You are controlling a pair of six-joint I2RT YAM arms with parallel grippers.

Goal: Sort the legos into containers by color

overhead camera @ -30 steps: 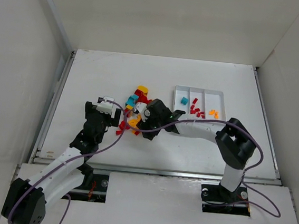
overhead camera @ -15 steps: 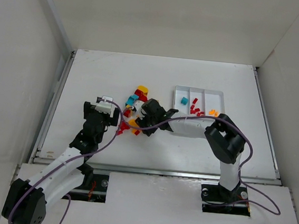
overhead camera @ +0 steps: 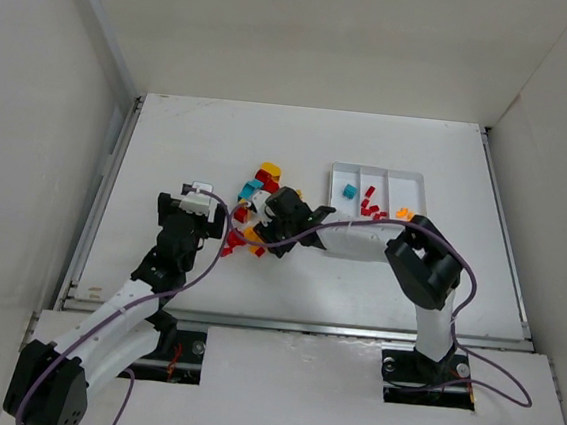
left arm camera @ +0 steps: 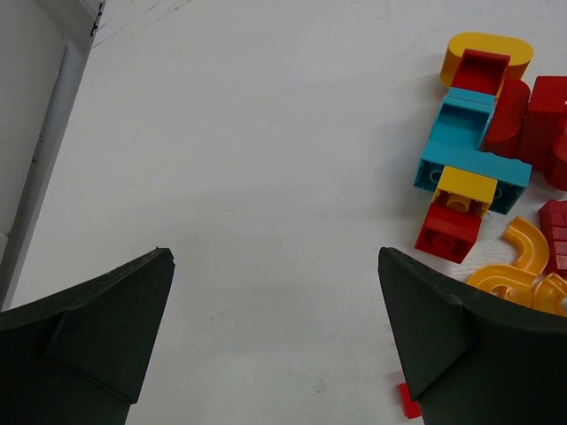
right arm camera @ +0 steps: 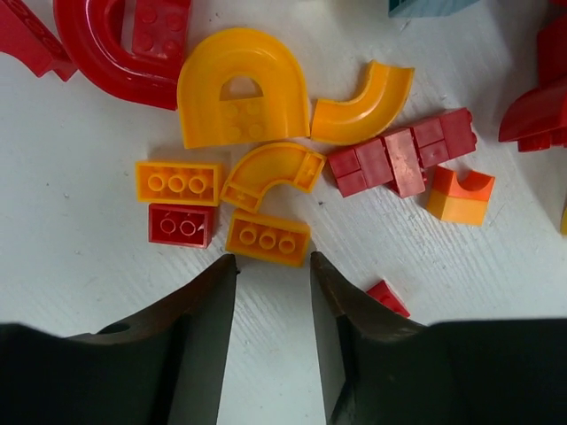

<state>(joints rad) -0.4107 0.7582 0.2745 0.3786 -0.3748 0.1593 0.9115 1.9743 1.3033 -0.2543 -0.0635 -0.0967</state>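
The legos point(overhead camera: 254, 205) lie in a loose pile of red, orange-yellow and teal mid-table, left of the containers point(overhead camera: 380, 171), one white tray with three compartments. My right gripper point(right arm camera: 273, 258) is low at the pile's near edge, open by a narrow gap. Its tips flank bare table just short of an orange three-stud brick point(right arm camera: 267, 238). A red two-stud brick point(right arm camera: 181, 225) lies to that brick's left. My left gripper point(left arm camera: 273, 252) stands wide open over bare table left of the pile. A teal brick point(left arm camera: 474, 164) and a red brick point(left arm camera: 450, 232) lie to its right.
The tray holds one teal brick point(overhead camera: 350, 191) in its left compartment, several red ones point(overhead camera: 369, 209) in the middle and orange ones point(overhead camera: 404, 214) at the right. A tiny red piece point(left arm camera: 407, 400) lies by my left gripper's right finger. White walls enclose the table.
My right arm has drawn its elbow leftwards and pushed the gripper further into the pile's edge, and its jaws have narrowed. The left arm has hardly moved.
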